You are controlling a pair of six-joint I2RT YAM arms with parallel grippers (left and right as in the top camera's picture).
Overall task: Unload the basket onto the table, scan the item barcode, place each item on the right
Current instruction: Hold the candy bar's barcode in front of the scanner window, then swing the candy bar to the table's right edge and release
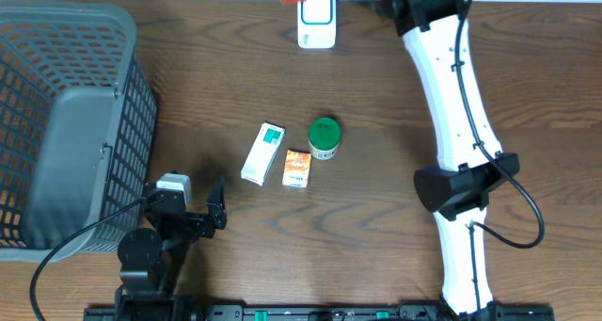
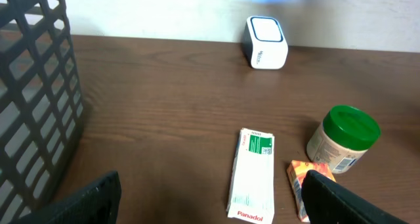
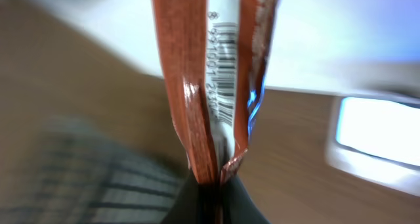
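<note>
Packet (image 3: 190,86) hung pinched shut in the right gripper (image 3: 213,199) at the far edge of the bench (image 1: 376,199). Its long axis ran straight out from the gripper, and its barcode (image 3: 224,60) sat just left of the scanner (image 3: 374,135), so that arm was far the nearer. The basket (image 1: 132,104) showed nothing inside, and the left gripper (image 1: 199,216) stood wide and bare beside it.

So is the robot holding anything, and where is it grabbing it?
The right tool pinches a thin orange-red packet with a barcode by one end. The left tool holds nothing.
</note>
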